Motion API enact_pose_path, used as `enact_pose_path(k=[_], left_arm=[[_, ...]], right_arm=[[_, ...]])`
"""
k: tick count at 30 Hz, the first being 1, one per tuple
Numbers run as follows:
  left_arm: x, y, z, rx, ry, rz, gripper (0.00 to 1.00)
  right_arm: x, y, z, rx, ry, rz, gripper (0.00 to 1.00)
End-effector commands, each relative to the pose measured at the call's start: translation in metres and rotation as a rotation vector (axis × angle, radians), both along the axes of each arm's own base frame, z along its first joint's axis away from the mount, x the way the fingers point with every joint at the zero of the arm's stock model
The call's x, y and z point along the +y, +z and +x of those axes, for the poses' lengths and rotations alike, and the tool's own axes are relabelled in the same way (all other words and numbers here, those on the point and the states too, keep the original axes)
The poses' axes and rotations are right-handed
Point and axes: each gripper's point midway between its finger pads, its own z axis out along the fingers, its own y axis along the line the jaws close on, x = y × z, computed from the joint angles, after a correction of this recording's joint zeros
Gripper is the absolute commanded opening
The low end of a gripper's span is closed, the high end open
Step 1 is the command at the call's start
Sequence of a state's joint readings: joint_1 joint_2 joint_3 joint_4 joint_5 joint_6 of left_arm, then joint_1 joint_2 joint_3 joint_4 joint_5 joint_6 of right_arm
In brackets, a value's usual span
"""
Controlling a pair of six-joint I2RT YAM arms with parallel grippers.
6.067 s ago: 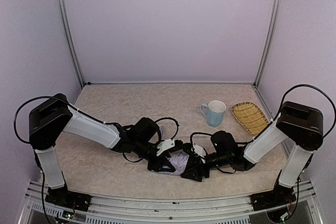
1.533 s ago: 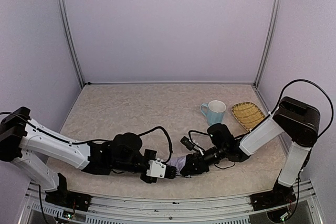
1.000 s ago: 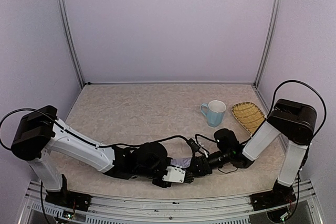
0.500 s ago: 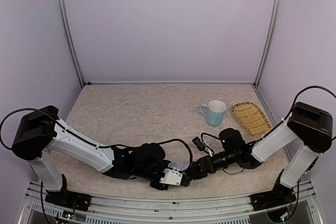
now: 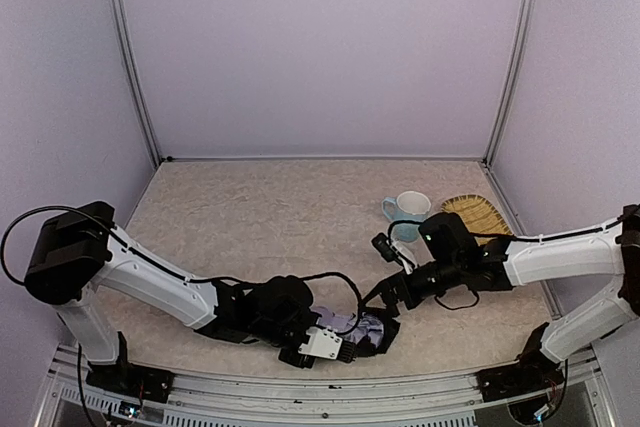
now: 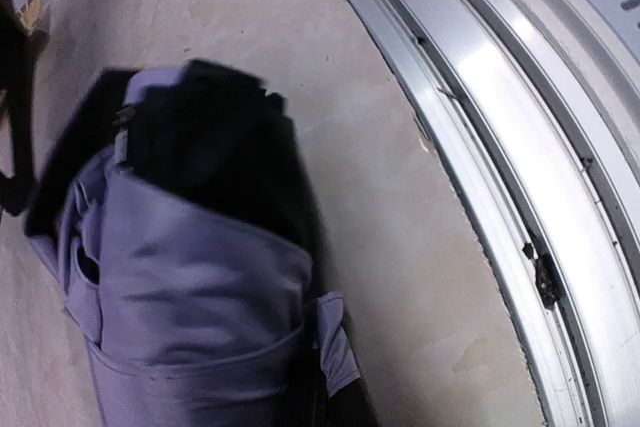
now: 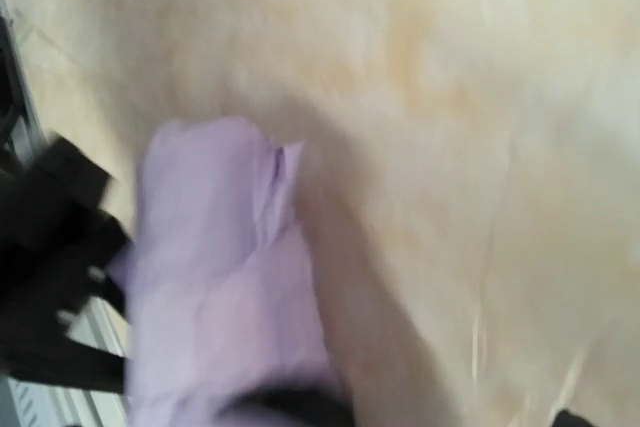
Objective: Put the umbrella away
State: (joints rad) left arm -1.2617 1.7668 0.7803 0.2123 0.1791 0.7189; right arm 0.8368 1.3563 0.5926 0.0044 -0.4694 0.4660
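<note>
The pale lavender umbrella (image 5: 345, 325) lies near the table's front edge, between the two grippers. In the left wrist view the umbrella (image 6: 190, 297) fills the left half, with its black handle (image 6: 210, 117) at the far end and its strap tab (image 6: 336, 342) hanging at the side. My left gripper (image 5: 345, 344) lies low on the table and is shut on the umbrella. My right gripper (image 5: 385, 299) is raised above the umbrella's right end. In the blurred right wrist view, lavender fabric (image 7: 220, 277) runs right up to its jaws, but it is open.
A light blue mug (image 5: 404, 207) stands at the back right, partly behind my right arm. A woven bamboo tray (image 5: 478, 215) lies to the right of the mug. The metal rail (image 6: 520, 117) of the table's front edge runs close beside the umbrella.
My right arm has lifted off the table and swung up and back. The umbrella's fabric has spread out at its right end. My left gripper has stayed on the umbrella near the front edge.
</note>
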Motion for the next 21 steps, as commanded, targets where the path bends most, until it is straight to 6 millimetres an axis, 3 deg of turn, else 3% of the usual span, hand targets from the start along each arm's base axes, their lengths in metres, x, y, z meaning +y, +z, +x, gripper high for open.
enact_pose_path(k=[1,8,13,17,21], left_arm=[[0.030,-0.036,-0.008,0.057,0.003,0.144,0.00],[0.029,-0.033,-0.007,0.057,0.011,0.132,0.00],[0.030,-0.033,-0.006,0.066,0.015,0.124,0.00],[0.030,-0.032,-0.005,0.066,0.017,0.121,0.00],[0.033,-0.033,-0.003,0.060,0.029,0.123,0.00]], right_arm=[[0.013,0.003,0.002,-0.075,0.098,-0.044,1.00],[0.050,-0.044,-0.022,-0.090,0.269,-0.157,1.00],[0.065,-0.052,-0.038,-0.039,0.240,-0.159,1.00],[0.065,-0.059,-0.042,-0.035,0.197,-0.221,1.00],[0.042,-0.091,-0.042,-0.001,0.136,-0.356,0.97]])
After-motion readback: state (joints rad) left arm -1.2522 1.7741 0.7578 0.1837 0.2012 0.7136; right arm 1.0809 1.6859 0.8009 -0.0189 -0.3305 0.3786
